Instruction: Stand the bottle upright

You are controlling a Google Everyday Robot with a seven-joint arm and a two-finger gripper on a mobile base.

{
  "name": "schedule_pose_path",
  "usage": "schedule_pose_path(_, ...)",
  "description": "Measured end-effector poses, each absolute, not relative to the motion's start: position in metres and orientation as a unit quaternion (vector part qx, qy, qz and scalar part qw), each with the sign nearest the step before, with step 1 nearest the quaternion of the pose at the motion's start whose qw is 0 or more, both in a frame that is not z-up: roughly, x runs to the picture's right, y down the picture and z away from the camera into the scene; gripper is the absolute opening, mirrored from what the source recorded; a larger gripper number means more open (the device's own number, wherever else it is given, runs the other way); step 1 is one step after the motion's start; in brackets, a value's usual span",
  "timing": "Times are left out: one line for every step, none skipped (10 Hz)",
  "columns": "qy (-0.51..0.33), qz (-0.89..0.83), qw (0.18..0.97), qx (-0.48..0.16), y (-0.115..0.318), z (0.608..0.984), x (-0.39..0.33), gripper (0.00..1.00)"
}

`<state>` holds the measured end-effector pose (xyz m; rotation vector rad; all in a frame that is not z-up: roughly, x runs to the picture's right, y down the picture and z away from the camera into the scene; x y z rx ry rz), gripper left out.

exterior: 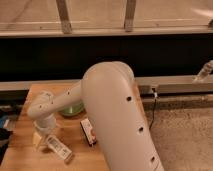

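The bottle (58, 147) is slim and white with a pale label. It lies on its side on the wooden table (20, 159), near the front left, pointing diagonally towards the lower right. My gripper (41, 136) hangs below the white wrist (43, 109) and reaches down to the table just left of the bottle's upper end, very close to it. I cannot tell whether it touches the bottle. The big white arm (117, 115) fills the middle of the view.
A green bowl (73, 108) sits behind the gripper, partly hidden by the arm. A flat black-and-white box (88, 131) lies to the right of the bottle. The table's right part is hidden by the arm. A speckled floor lies to the right.
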<state>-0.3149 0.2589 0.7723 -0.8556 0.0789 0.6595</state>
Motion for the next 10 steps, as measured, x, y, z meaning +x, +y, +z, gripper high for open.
schedule_pose_path(0.039,0.315,0.857,-0.406,0.260,0.773,-0.316,0.80)
schedule_pose_path(0.042,0.314,0.857,-0.406,0.262,0.772,-0.317,0.80)
schedule_pose_path(0.045,0.314,0.858,-0.404,0.263,0.772,-0.316,0.80)
schedule_pose_path(0.050,0.314,0.859,-0.402,0.264,0.772,-0.314,0.80)
schedule_pose_path(0.052,0.314,0.859,-0.400,0.264,0.771,-0.312,0.80)
schedule_pose_path(0.055,0.316,0.859,-0.398,0.265,0.771,-0.309,0.80)
schedule_pose_path(0.058,0.318,0.859,-0.397,0.265,0.770,-0.306,0.80)
schedule_pose_path(0.059,0.320,0.858,-0.396,0.265,0.770,-0.303,0.80)
schedule_pose_path(0.059,0.321,0.858,-0.397,0.266,0.771,-0.304,0.80)
schedule_pose_path(0.057,0.318,0.858,-0.400,0.266,0.772,-0.307,0.80)
